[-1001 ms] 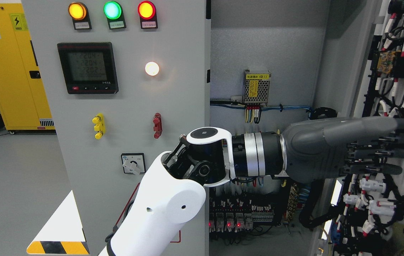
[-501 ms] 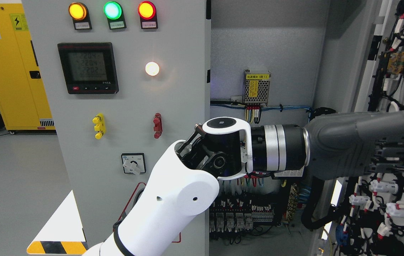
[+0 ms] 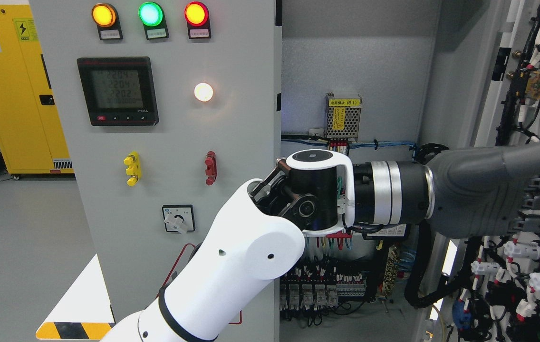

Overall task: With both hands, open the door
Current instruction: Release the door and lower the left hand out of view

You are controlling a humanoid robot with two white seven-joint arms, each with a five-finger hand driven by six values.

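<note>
The grey, wiring-covered right cabinet door (image 3: 536,118), swung open with its long axis vertical, is found at 3 o'clock of the grey left hand (image 3: 493,190), whose fingers are extended flat against it, nothing clamped; no right hand is seen.

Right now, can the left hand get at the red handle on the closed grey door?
Probably not as it stands: the left hand is stretched far right against the open door, well past the red handle. Nothing blocks the handle; the arm would have to swing back.
</note>
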